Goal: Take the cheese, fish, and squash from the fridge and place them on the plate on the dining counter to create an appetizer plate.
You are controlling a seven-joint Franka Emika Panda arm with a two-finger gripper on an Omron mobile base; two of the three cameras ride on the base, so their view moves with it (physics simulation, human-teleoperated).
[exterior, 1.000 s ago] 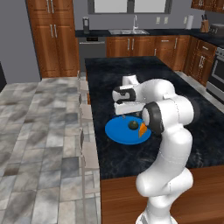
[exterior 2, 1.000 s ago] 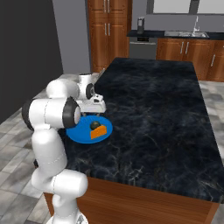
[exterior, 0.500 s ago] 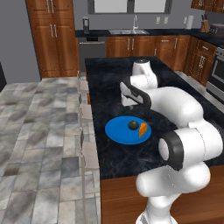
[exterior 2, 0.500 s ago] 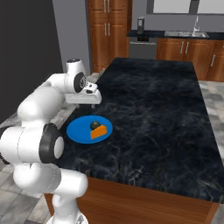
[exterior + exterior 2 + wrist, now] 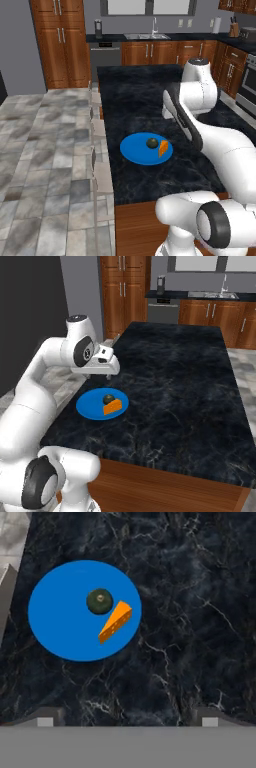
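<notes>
The blue plate [image 5: 135,152] [image 5: 90,406] [image 5: 55,619] lies on the black marble dining counter [image 5: 145,95] [image 5: 190,386] near its edge. On it rest the dark green squash [image 5: 152,143] [image 5: 107,399] [image 5: 100,601] and, just beside it, the orange cheese wedge [image 5: 163,148] [image 5: 113,406] [image 5: 116,622]. My gripper [image 5: 102,373] [image 5: 170,111] [image 5: 126,721] hangs open and empty well above the counter, raised off the plate and a little to one side of it. The fish and the fridge are out of view.
Stools [image 5: 96,131] line the counter's edge by the tiled floor [image 5: 45,150]. A wall counter with a sink [image 5: 146,36] and wooden cabinets [image 5: 60,40] stand at the back. My own white arm [image 5: 220,140] arches over the counter's near right part.
The arm has swung up and away from the plate, lifting the open gripper higher above the counter. Squash and cheese stay put on the plate.
</notes>
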